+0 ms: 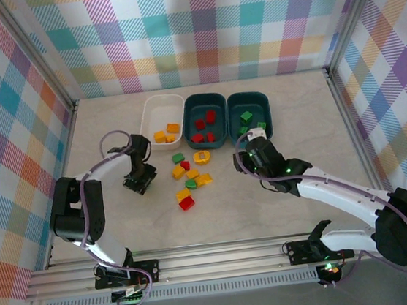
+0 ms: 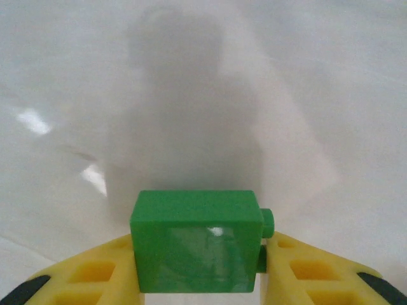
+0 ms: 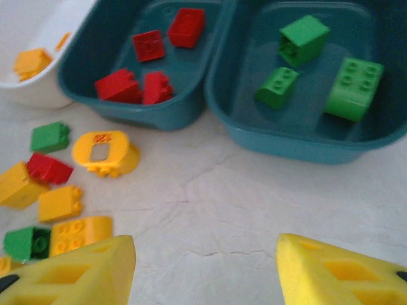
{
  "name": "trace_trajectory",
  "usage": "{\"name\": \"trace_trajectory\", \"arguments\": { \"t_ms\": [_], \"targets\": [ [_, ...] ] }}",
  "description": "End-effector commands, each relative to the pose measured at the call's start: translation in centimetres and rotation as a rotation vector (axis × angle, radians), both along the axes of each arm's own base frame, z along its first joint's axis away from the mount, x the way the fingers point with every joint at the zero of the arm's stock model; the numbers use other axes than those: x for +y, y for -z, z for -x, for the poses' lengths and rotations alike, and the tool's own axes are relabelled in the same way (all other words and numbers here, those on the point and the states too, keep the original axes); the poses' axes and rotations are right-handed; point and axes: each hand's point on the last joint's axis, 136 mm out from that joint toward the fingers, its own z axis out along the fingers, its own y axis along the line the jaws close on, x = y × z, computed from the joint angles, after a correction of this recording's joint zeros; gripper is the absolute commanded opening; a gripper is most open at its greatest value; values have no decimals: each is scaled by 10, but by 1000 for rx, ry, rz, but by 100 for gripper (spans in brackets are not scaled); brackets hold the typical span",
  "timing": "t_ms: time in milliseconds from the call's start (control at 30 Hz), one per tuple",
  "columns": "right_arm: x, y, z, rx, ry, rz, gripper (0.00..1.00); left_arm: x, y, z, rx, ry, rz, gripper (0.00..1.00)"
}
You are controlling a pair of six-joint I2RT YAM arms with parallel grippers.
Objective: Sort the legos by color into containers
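Along the counter (image 1: 297,134) back we see 3 trays: white tray (image 1: 159,113) w/ orange bricks (image 1: 173,128), middle teal tray (image 1: 195,108) w/ red bricks (image 1: 210,115), right teal tray (image 1: 253,103) w/ green bricks (image 1: 246,116). Our left pincer (image 1: 140,182), left of the loose legos (image 1: 191,174), is clamped on a green brick (image 2: 197,248). Our right pincer (image 3: 206,267), jaws apart, is just before the teal trays. A yellow ring (image 3: 105,152) lies among the loose legos.

table (image 1: 303,126): pale, marbled | on it: white tray (image 1: 162,97), middle teal tray (image 1: 204,96), right teal tray (image 1: 248,94), loose legos (image 1: 192,174)
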Motion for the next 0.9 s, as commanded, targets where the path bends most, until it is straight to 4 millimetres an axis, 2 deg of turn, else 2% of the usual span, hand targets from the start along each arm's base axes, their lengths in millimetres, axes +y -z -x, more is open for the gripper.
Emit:
{"name": "trace_trajectory", "arguments": {
  "t_ms": [0, 100, 200, 300, 400, 467, 600, 700, 867],
  "targets": [
    [-42, 13, -5, 40, 194, -34, 61, -56, -70, -50, -257, 171, 52, 36],
    [-64, 20, -5, 58, 277, -103, 63, -106, -99, -70, -325, 320, 71, 36],
    [-81, 25, -3, 72, 342, -146, 64, -161, -115, -90, -376, 458, 121, 36],
    [-100, 27, 0, 67, 415, -178, 65, -217, -119, -109, -407, 604, 190, 36],
    [-119, 28, 4, 49, 488, -209, 66, -272, -114, -126, -424, 755, 276, 37],
    [-126, 29, 7, 43, 511, -232, 67, -301, -113, -135, -441, 822, 332, 36],
    [-128, 27, 8, 34, 509, -245, 67, -345, -119, -143, -468, 888, 371, 36],
    [-126, 28, 7, 38, 498, -246, 67, -361, -121, -147, -481, 907, 352, 38],
    [-123, 28, 6, 44, 487, -252, 67, -372, -105, -153, -455, 897, 376, 42]
  ]
}}
